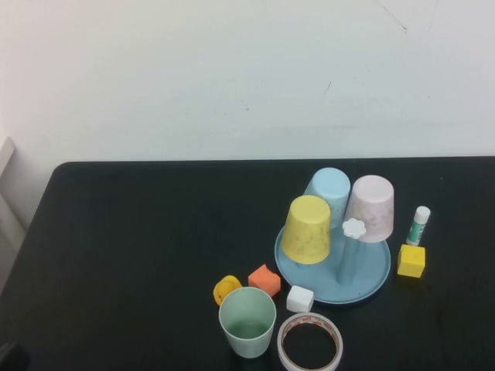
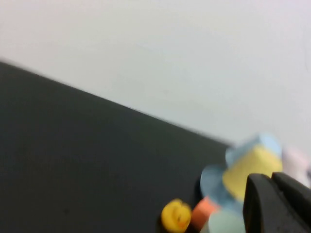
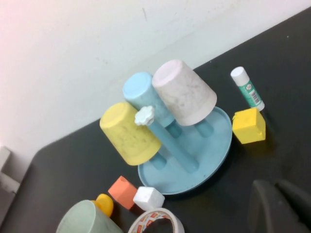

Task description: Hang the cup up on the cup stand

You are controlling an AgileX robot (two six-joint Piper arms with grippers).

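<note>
The pale mint-green cup (image 1: 247,321) stands upright, mouth up, near the table's front edge, and it also shows in the right wrist view (image 3: 90,218). Just behind and to its right is the light blue cup stand (image 1: 371,278). One peg of the stand is bare and topped by a white flower knob (image 1: 353,228). A yellow cup (image 1: 306,229), a light blue cup (image 1: 329,189) and a pink cup (image 1: 370,207) hang upside down on the other pegs. My left gripper (image 2: 269,178) is shut and empty, off to the left of the stand. My right gripper (image 3: 277,187) is shut and empty, above the table to the stand's right.
A tape roll (image 1: 309,344) lies right of the cup. A white cube (image 1: 299,298) and an orange block (image 1: 264,280) sit between the cup and the stand, and a yellow duck sits just behind the cup, to its left. A yellow cube (image 1: 411,260) and a glue stick (image 1: 418,226) are right of the stand.
</note>
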